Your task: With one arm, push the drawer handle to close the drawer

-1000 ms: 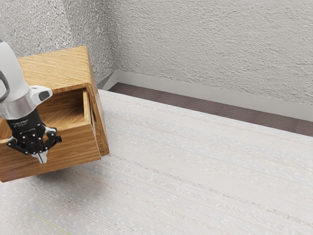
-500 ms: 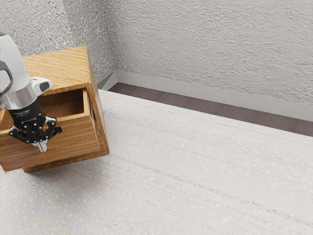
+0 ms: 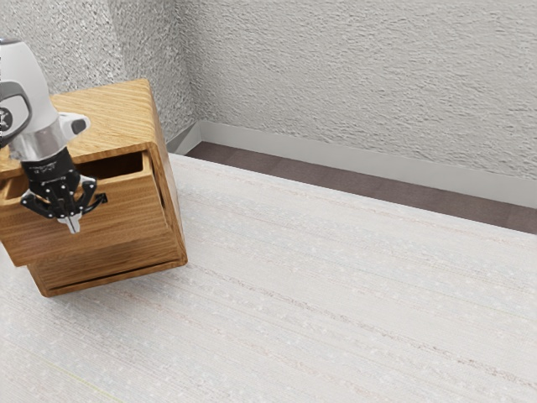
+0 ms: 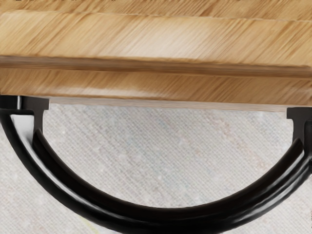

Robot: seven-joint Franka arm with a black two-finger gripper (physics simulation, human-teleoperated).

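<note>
Black handle (image 4: 170, 217) lay close by my clenched claw (image 3: 74, 225); drawer (image 3: 126, 211) sat part open, needed steady, straight pushing inward.

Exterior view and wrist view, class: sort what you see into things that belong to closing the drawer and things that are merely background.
Part of the job:
black two-finger gripper
curved black handle
wooden drawer, partly open
box-shaped wooden cabinet

Just background:
rough grey wall
smooth pale baseboard
dark brown floor strip
pale streaked surface
</note>
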